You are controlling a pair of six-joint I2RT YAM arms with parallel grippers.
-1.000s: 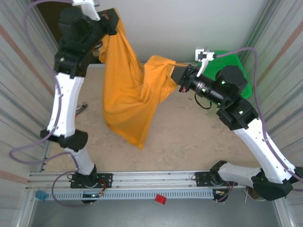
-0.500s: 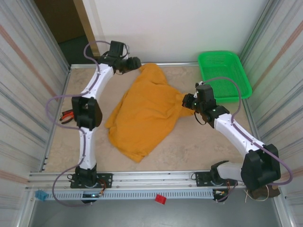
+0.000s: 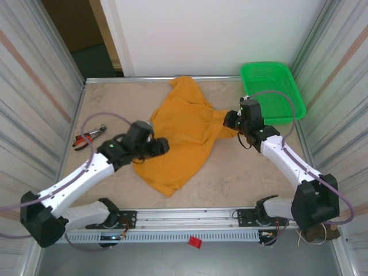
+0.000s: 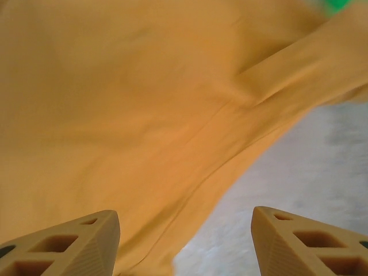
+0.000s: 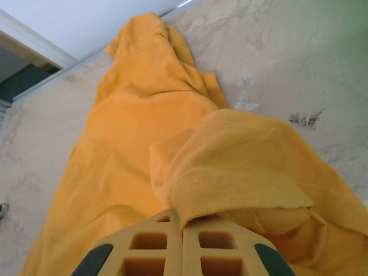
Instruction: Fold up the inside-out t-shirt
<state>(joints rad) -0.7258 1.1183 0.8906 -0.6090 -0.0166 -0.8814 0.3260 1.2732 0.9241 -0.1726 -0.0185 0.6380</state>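
The inside-out t-shirt (image 3: pixel 184 129), mustard orange-yellow, lies crumpled on the table (image 3: pixel 247 172), stretching from the back wall toward the near middle. My left gripper (image 3: pixel 161 146) hovers open over the shirt's left edge. In the left wrist view the left gripper (image 4: pixel 184 244) has wide-spread fingers (image 4: pixel 69 241) with nothing between them, above the shirt (image 4: pixel 144 103) edge and bare table. My right gripper (image 3: pixel 230 119) is at the shirt's right side. The right wrist view shows that gripper (image 5: pixel 183 227) shut on a thick hemmed fold of the shirt (image 5: pixel 241 167).
A green plastic basket (image 3: pixel 273 89) stands at the back right, just beyond my right arm. Red-handled pliers (image 3: pixel 87 138) lie near the left wall. Corrugated walls close both sides, and a rail runs along the near edge.
The shirt has gone from hanging in the air to lying on the table. My left gripper let go of it, opened and swung back to the shirt's near left edge. The right stayed shut.
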